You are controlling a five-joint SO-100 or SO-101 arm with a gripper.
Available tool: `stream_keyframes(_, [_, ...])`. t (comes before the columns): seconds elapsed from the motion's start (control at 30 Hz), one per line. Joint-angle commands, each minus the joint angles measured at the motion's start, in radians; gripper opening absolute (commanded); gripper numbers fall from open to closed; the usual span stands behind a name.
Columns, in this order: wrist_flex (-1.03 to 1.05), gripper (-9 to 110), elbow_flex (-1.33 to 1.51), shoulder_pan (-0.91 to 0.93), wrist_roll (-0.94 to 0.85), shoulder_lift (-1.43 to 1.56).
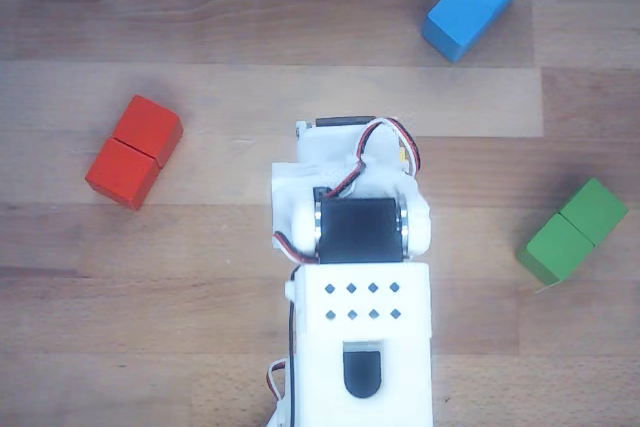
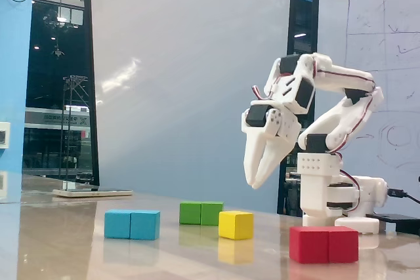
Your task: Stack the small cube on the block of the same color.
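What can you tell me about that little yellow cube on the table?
The yellow cube is a single plain block with smooth, matte faces. It sits flat on the glossy table, which mirrors it. Nothing touches it: the gripper hangs above it. The green block lies behind it. The other view hides it beneath the arm.

So there's a wooden table [image 1: 200,347] sitting under everything, and way in the back of the fixed view a whiteboard [image 2: 380,44] with scribbled diagrams is hanging, with a flat tray-looking thing [image 2: 92,193] lying far left.
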Motion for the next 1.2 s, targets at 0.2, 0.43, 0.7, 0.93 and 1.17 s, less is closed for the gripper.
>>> stream_keyframes(0.2, [-0.204,0,0.238,0.003,-0.008,0.235])
stream_keyframes(0.43, [-0.249,0,0.331,0.057,-0.009,0.407])
stream_keyframes(0.7, [-0.233,0,0.402,0.124,-0.009,0.456])
stream_keyframes(0.93, [-0.233,0,0.442,0.123,-0.009,0.456])
stream_keyframes(1.17, [-0.233,0,0.445,0.123,-0.009,0.459])
